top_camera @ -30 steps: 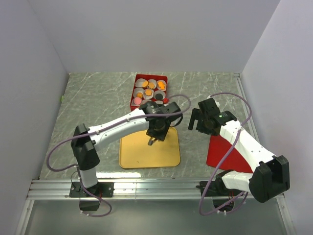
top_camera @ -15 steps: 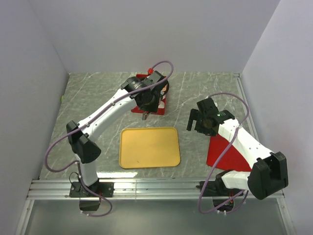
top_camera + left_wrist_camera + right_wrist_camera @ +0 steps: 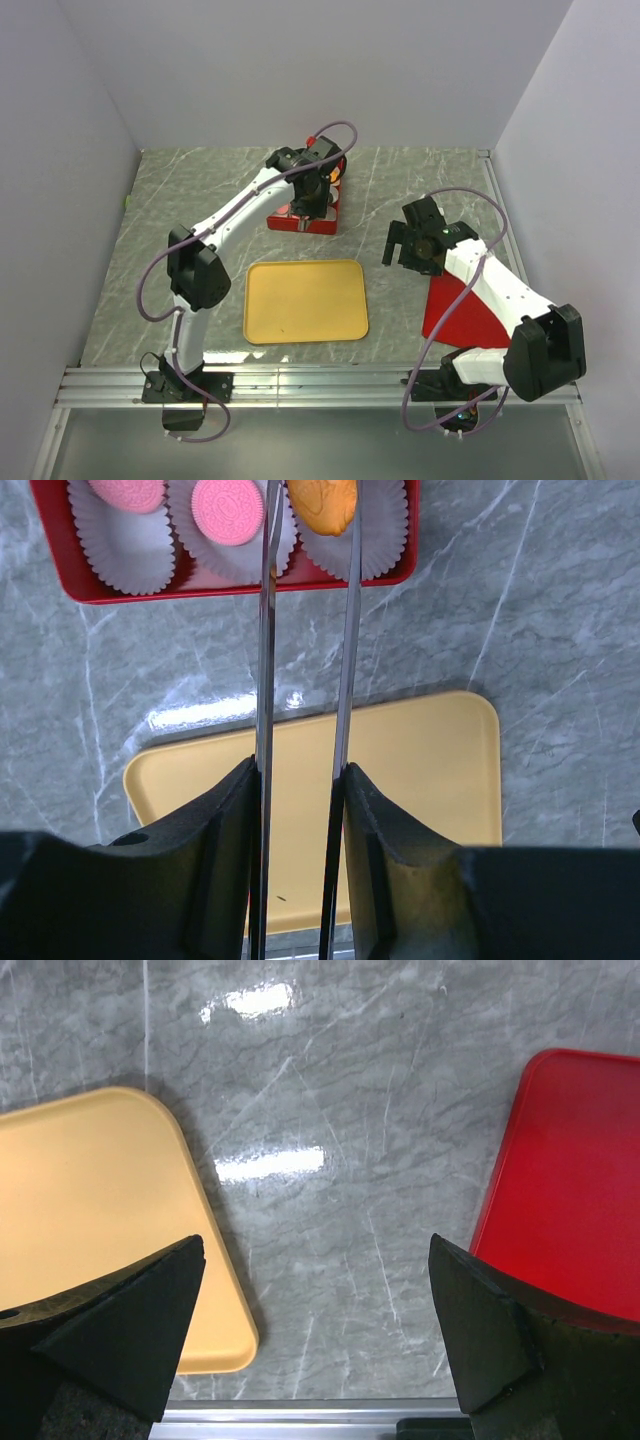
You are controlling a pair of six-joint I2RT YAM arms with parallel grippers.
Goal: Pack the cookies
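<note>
the red box point(image 3: 60, 555) sits at the far middle of the grey marble tabletop point(image 3: 200, 200), and its near row holds white fluted paper cups point(image 3: 120, 545). two of those cups carry pink cookies point(image 3: 228, 510), the left one cut by the frame edge, and over the third cup is an orange cookie point(image 3: 322, 505). the left hand point(image 3: 310, 488) reaches over that row, its two long thin blades standing close together with a narrow gap between them. the orange cookie lies in that gap at their far end. the tips run out at the top edge of the left wrist view, so i cannot tell whether they pinch the cookie or only straddle it. the yellow tray point(image 3: 305, 300) lies nearer the arms, apart from the box, and a tiny dark speck shows on it

the top view hides most of the box under the left arm, showing just its near wall and a bit of white and orange at the far right. the cups and pink cookies are plain only from the left wrist. the right wrist view shows the right hand point(image 3: 316, 1250) spread wide, hanging over the tabletop between the tray's corner and a red lid point(image 3: 570, 1180). the top view adds that the lid lies partly under the right arm
</note>
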